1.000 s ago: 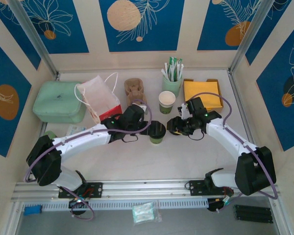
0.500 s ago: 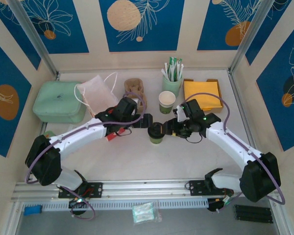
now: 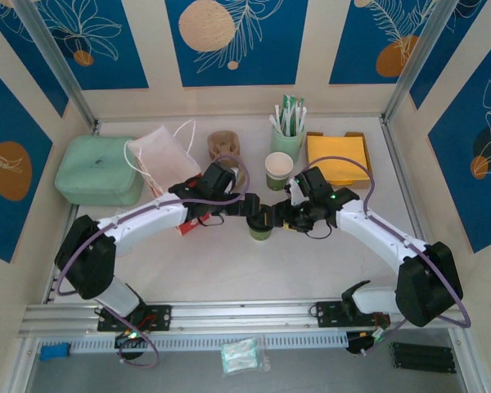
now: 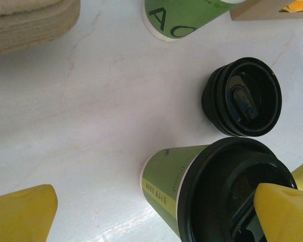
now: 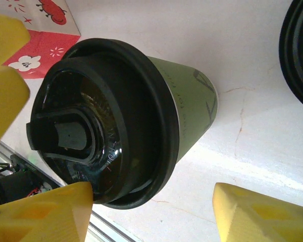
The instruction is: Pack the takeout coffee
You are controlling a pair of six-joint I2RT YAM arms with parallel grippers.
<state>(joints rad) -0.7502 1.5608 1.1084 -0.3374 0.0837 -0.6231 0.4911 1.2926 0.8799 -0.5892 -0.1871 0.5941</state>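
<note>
Centrally, the green paper cup with round black plastic lid (image 3: 260, 226) stands upright mid-table. The left gripper (image 4: 152, 212) is spread wide, one finger over that lid. The right gripper (image 5: 154, 212) is beside the cup, jaws apart, unclamped. Just beyond lies a stack of loose black lids (image 4: 242, 96), then an open white-and-green paper cup (image 3: 279, 169).

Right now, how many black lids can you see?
At least 3. One black lid sits on the green paper cup; the other lids lie stacked on the table just beside that cup. More could be hidden from these views.
</note>
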